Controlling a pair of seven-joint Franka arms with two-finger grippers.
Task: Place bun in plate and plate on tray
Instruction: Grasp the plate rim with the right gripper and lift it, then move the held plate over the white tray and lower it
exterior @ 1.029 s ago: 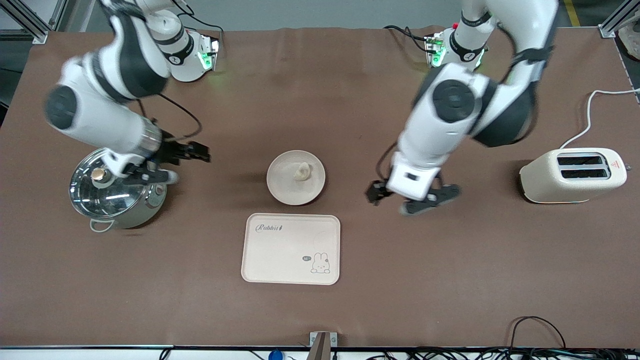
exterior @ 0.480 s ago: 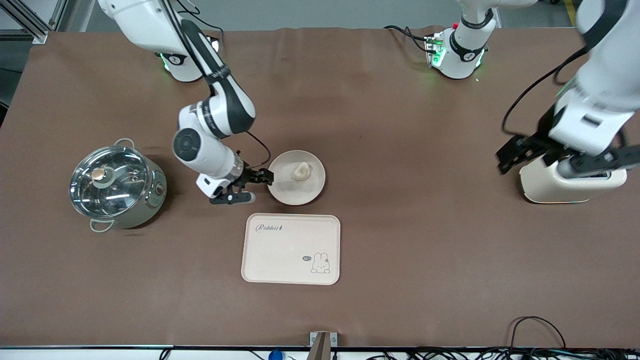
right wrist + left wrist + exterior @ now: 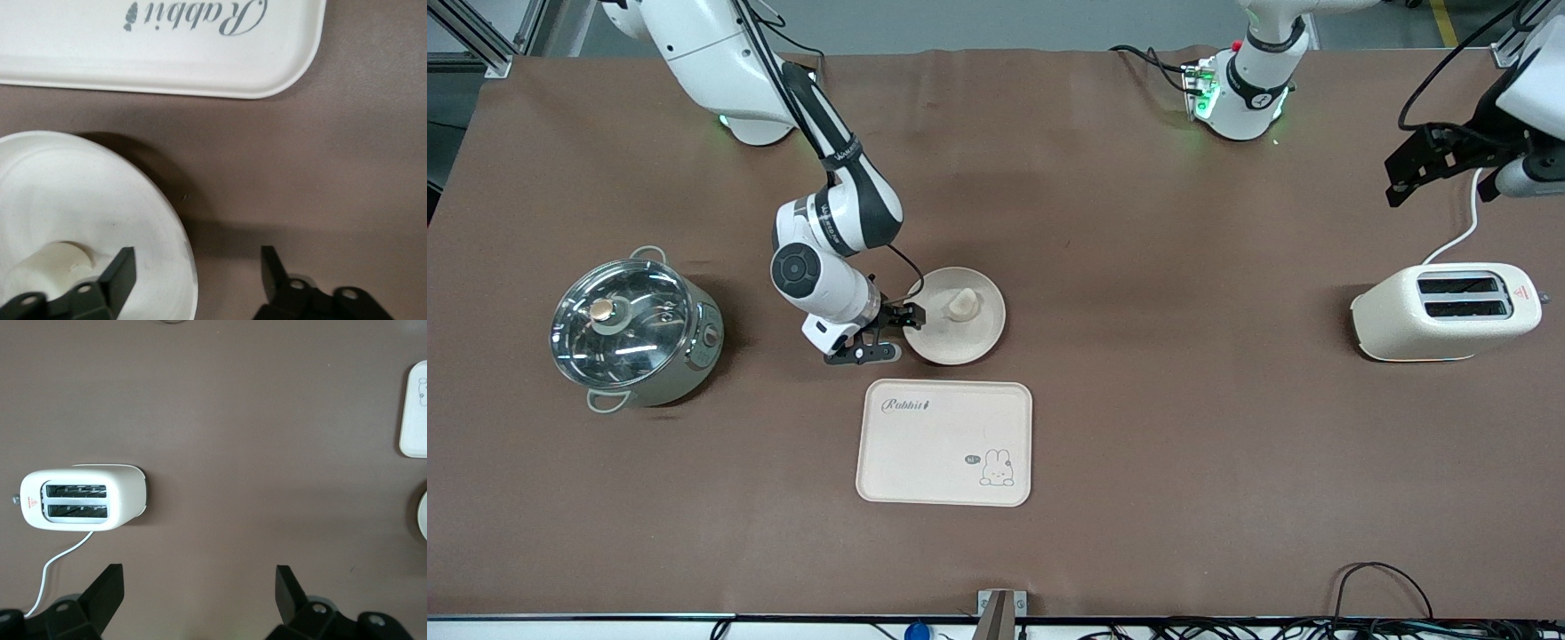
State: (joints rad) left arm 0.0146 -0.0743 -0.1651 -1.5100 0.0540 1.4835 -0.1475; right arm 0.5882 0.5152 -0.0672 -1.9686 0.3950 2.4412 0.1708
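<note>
The round cream plate (image 3: 951, 342) sits mid-table with the small cream bun (image 3: 963, 305) in it. The rectangular "Rabbit" tray (image 3: 944, 442) lies just nearer the front camera, apart from the plate. My right gripper (image 3: 887, 334) is open and low at the plate's edge on the pot's side. In the right wrist view the plate's rim (image 3: 175, 230) lies between its jaws, one finger over the plate by the bun (image 3: 53, 263), the other over the table; my right gripper (image 3: 197, 270) holds nothing. My left gripper (image 3: 1458, 173) is open, empty, raised over the table by the toaster.
A steel pot with a glass lid (image 3: 633, 333) stands toward the right arm's end. A cream toaster (image 3: 1445, 311) with a white cord stands toward the left arm's end, also in the left wrist view (image 3: 83, 499). The tray (image 3: 153, 47) shows in the right wrist view.
My right gripper swung from over the pot to the plate and closed in so one finger is over the rim. My left arm rose from beside the plate, past the toaster.
</note>
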